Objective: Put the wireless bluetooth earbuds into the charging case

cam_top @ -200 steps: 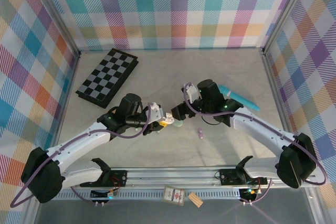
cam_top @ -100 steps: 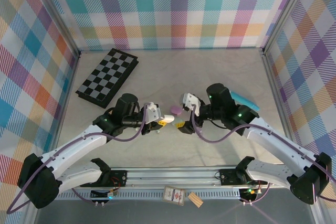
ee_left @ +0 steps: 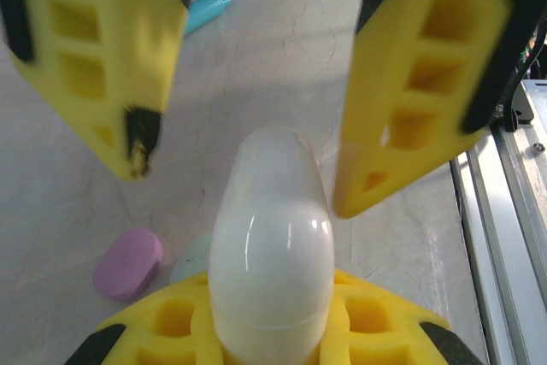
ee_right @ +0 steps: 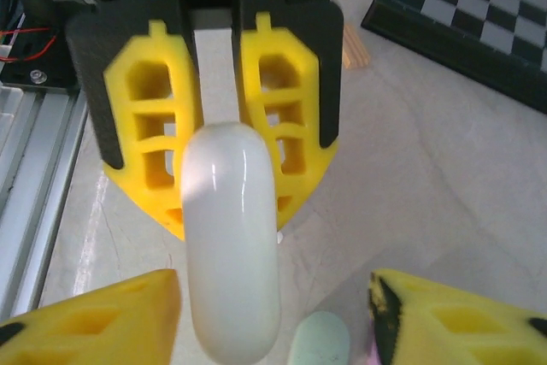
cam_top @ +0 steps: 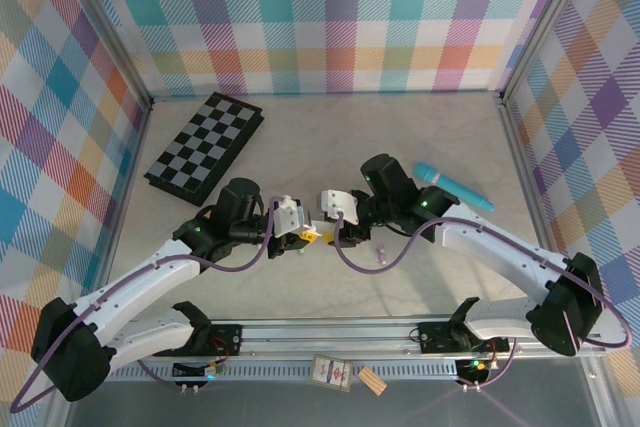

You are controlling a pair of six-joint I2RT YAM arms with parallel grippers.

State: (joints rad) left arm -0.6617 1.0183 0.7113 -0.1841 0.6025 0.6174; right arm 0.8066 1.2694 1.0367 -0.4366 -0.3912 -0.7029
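The left gripper [ee_left: 272, 335] was clamped on one end of a glossy white pebble-shaped plastic charging case [ee_left: 272, 237], near mid-frame in the top view. The case's long axis ran straight toward the right gripper [ee_left: 248, 173]. That gripper's yellow jaws stood apart, flanking the free tip without clear contact, so it seemed best placed to work that end. A small purple plastic earbud [cam_top: 382, 255] lay on the pale tabletop [cam_top: 300, 137], just lower right of both.
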